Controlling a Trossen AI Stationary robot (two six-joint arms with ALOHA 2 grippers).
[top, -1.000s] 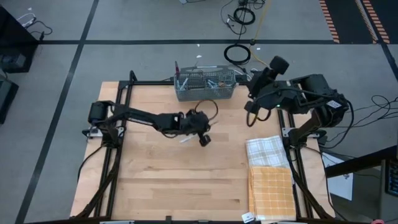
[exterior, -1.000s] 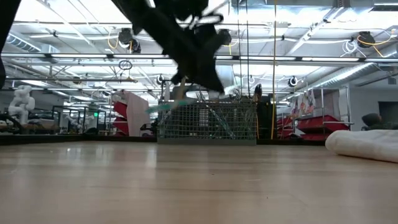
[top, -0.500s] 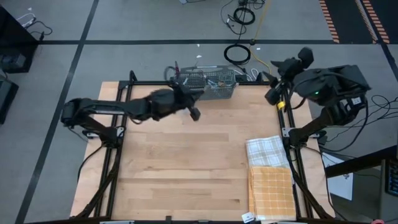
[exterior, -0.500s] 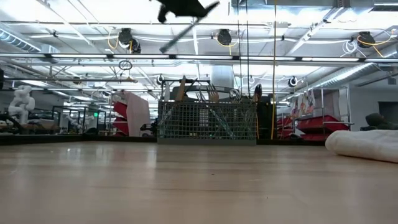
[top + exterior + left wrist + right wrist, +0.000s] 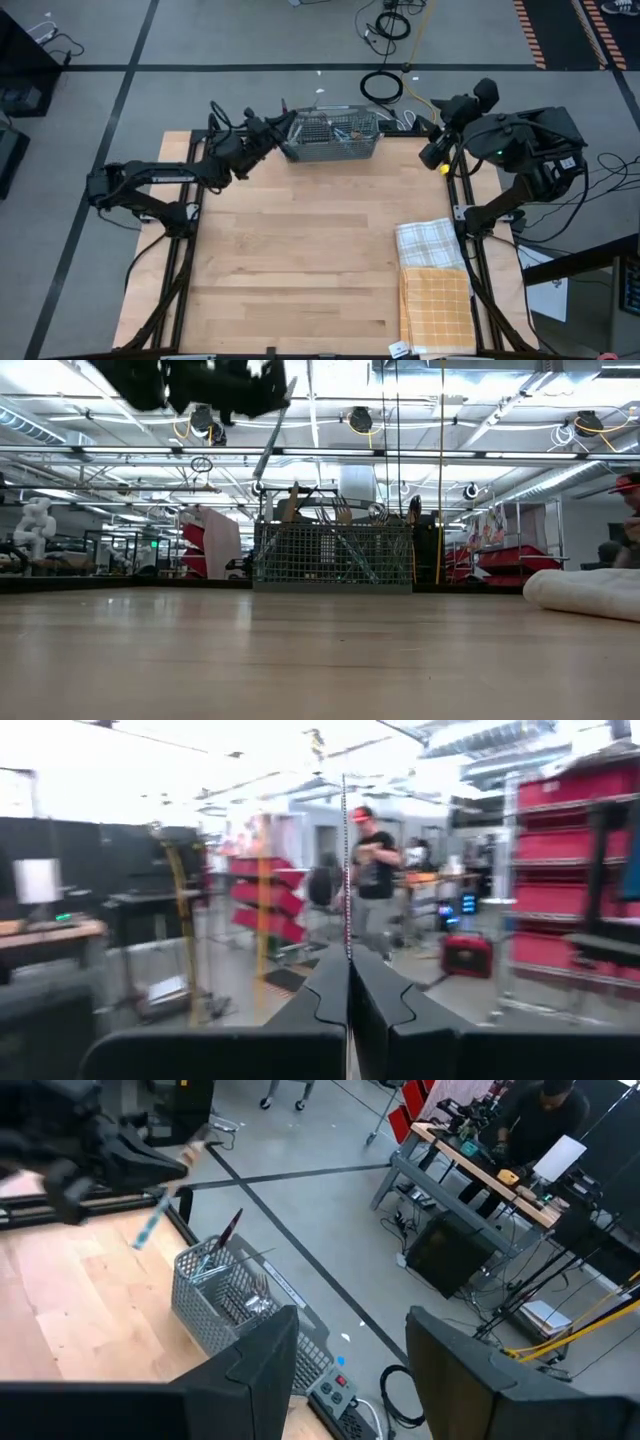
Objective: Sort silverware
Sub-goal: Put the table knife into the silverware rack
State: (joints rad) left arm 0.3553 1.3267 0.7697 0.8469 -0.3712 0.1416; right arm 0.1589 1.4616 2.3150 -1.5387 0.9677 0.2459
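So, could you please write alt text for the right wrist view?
The right gripper, fingers open and empty, looks down on a grey wire-mesh caddy at the wooden table's edge. Above it, the left gripper holds a piece of teal-handled silverware. A person works at a bench beyond.

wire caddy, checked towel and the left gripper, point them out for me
wire caddy [image 5: 330, 137], high view, on its mesh wall.
checked towel [image 5: 428, 244], high view, on the middle of the cloth.
left gripper [image 5: 283, 126], high view, between its fingertips.

pale, matt wooden bench [image 5: 300, 270]; grey wire-mesh metal caddy [image 5: 330, 137]; two checked cloth towels [image 5: 432, 280]; smooth matt dark plastic gripper fingers [image 5: 250, 1370].
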